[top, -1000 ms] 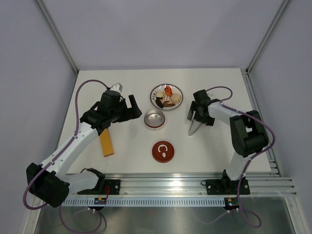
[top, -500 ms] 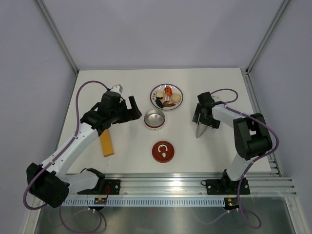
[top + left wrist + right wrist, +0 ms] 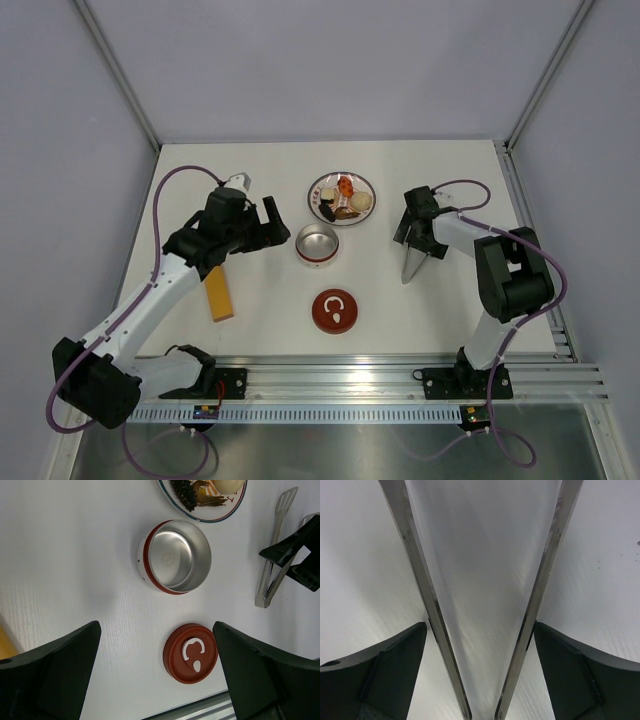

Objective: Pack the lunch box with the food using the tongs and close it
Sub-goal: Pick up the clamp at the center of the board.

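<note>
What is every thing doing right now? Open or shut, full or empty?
lunch box: open, empty, upright.
lid: off, lying flat on the table, mark up.
food: all on the plate.
tongs: lying on the table, arms spread.
left gripper: open, holding nothing.
right gripper: open, around the tongs.

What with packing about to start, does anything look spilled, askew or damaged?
Nothing stands out. The steel tin stands upright and empty, its red lid lies flat nearby, mark up, the food pieces all sit on the plate, and the tongs lie flat on the table.
</note>
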